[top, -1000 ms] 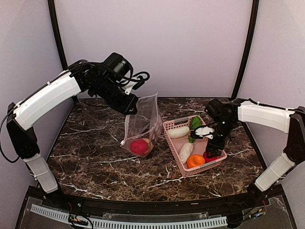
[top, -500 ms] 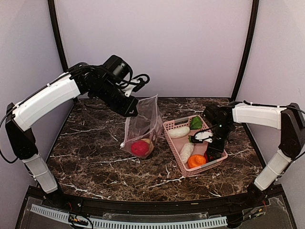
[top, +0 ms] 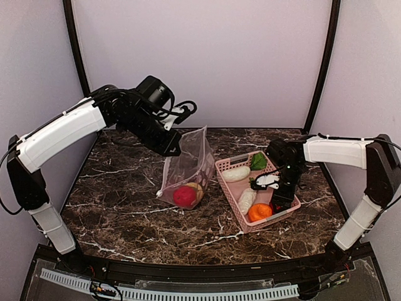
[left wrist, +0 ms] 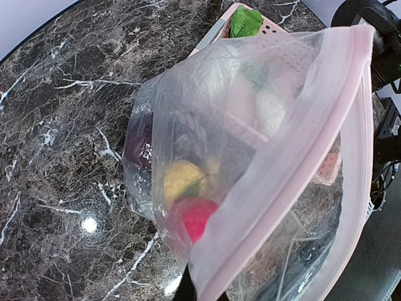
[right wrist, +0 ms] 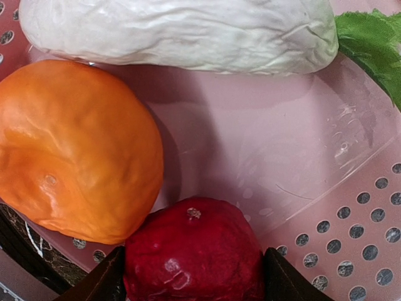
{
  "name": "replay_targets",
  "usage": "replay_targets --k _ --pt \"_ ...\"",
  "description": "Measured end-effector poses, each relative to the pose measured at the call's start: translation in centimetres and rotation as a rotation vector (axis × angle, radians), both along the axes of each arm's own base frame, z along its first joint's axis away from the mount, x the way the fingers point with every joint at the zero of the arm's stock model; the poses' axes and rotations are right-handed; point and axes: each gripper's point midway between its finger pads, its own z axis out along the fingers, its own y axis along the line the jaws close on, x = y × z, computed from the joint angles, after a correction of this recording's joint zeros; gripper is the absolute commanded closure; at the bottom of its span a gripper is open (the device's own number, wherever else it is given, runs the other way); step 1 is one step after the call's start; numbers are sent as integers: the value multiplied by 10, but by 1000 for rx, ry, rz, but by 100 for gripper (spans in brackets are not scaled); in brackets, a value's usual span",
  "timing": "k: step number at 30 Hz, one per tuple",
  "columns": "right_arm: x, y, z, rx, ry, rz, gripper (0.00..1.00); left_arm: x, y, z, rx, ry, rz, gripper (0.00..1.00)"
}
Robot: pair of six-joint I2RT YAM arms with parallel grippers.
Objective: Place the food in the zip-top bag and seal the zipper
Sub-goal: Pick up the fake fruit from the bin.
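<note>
The bag (top: 190,160), resting on the table (top: 125,207) beside the basket (top: 233,191) with some food (top: 183,195) inside, is held upright by its zipper (left wrist: 285,157) edge in the closed left gripper (top: 173,147), presumably for loading, while a red ball (right wrist: 193,251) in the basket is flanked by the fingers of the right gripper (right wrist: 193,282), whose grip cannot be confirmed.

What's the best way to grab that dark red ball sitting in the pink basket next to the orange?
Come straight down from above and pinch the red ball across its round middle, on the two flanks that the orange leaves free. It sits low in the basket, so a sideways approach looks blocked by walls and neighbours.
</note>
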Motion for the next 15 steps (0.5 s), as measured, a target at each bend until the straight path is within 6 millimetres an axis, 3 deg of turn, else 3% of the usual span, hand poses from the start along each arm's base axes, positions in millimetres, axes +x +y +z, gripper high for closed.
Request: replay_targets --k 15 --pt "3 4 9 11 3 -17 45 2 1 2 3 -13 6 99"
